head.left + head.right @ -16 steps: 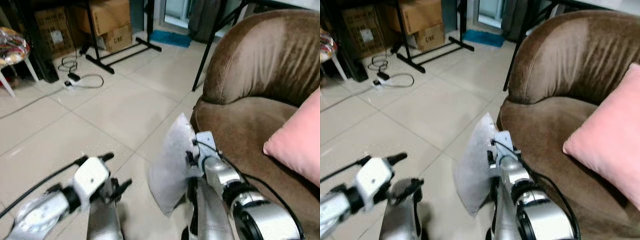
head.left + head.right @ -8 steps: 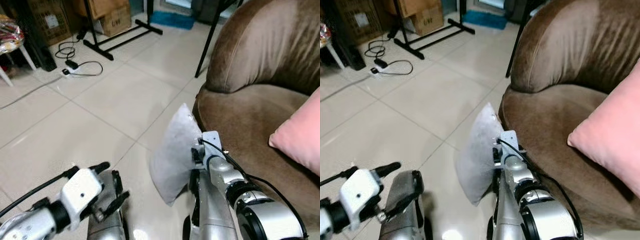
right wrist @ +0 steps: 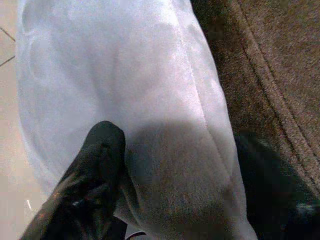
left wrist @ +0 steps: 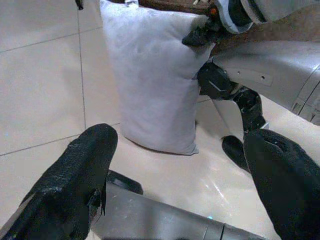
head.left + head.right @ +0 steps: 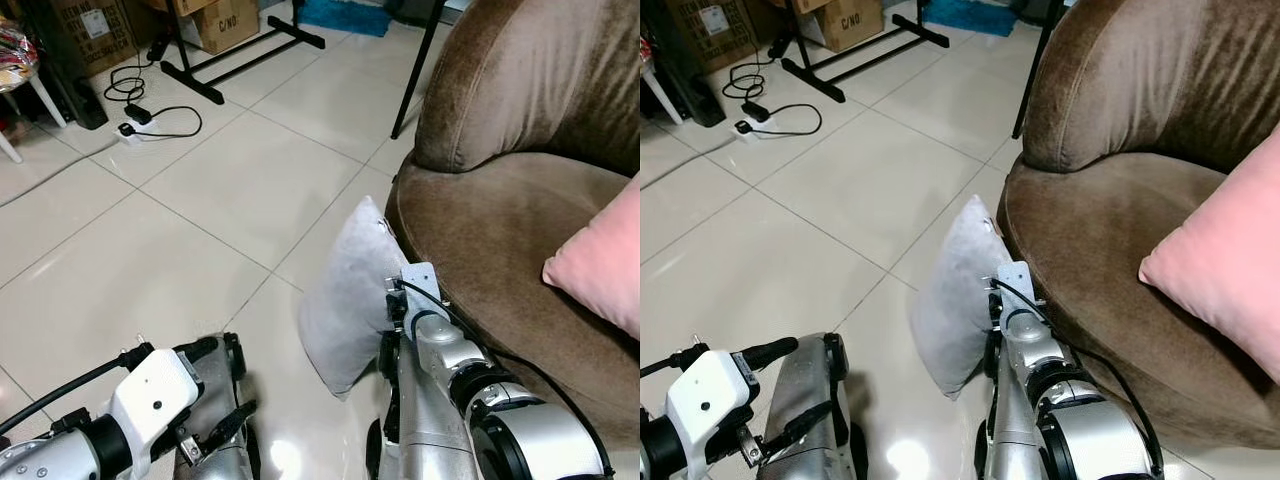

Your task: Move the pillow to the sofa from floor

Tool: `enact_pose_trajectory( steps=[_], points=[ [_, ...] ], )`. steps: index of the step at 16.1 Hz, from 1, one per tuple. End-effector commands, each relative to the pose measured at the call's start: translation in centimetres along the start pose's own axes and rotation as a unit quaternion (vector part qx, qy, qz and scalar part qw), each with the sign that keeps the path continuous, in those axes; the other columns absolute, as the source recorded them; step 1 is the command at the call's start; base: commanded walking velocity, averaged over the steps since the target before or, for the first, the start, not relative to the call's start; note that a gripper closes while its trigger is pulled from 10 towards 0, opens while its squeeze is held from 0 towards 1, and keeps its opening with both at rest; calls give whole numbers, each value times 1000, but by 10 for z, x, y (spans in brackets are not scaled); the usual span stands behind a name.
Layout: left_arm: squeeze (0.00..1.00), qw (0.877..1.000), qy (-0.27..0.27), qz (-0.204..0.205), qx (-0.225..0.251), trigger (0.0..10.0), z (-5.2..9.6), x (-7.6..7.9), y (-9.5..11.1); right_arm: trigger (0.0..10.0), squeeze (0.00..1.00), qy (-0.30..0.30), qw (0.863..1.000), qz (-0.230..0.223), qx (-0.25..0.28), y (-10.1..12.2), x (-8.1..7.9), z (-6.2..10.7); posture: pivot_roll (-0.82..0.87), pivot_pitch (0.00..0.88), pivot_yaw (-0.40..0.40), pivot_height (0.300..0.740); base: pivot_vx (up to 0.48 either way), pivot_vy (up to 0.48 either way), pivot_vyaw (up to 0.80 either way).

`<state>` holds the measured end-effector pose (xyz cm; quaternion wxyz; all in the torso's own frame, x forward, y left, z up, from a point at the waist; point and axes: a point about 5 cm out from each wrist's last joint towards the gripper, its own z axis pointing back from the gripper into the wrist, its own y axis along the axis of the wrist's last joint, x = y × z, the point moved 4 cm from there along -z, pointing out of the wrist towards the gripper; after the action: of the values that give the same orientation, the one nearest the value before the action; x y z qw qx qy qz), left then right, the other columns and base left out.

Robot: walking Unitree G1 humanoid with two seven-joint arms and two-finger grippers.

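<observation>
The right gripper's fingers (image 3: 100,165) were closed on the edge of the grey pillow (image 5: 350,300), fabric pinched between them. The pillow was held upright, just beside the brown sofa (image 5: 500,230), its lower corner close to the tiled floor (image 5: 200,230); whether it touched could not be told. The left gripper (image 4: 180,175) hung low with its fingers spread wide, nothing between them.

The hold was judged shallow: soft fabric could slip out during the lift, or the hanging pillow could be snagged on the sofa's front rim. A pink cushion (image 5: 600,270) was already lying on the seat, narrowing the landing space. Farther off, a power strip with cable (image 5: 150,120), a stand's legs (image 5: 240,60) and cardboard boxes (image 5: 225,15) were seen, well apart.
</observation>
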<state>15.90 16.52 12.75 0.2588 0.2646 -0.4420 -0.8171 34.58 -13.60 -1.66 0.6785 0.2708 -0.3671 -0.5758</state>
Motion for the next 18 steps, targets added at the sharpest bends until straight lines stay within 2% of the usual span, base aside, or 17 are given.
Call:
enact_pose_trajectory(
  steps=[1,9,15,18],
  points=[
    [0,1000,-4,0,-2,10000,2,1,1,0,0,4,1000,4,-21,-14,-1,1,75,154,-36,480,0,0,0],
    [0,1000,2,7,-3,10000,-2,1,-1,0,0,17,1000,10,-15,-9,-4,1,77,137,-61,480,0,0,0],
    [0,1000,10,10,-5,10000,-2,0,-2,0,0,42,999,12,-21,-11,-16,2,88,123,-74,480,0,0,0],
    [0,1000,21,11,-5,10000,-4,-1,-5,0,0,55,998,13,-23,-12,-22,3,87,85,-93,480,0,0,0]
  ],
)
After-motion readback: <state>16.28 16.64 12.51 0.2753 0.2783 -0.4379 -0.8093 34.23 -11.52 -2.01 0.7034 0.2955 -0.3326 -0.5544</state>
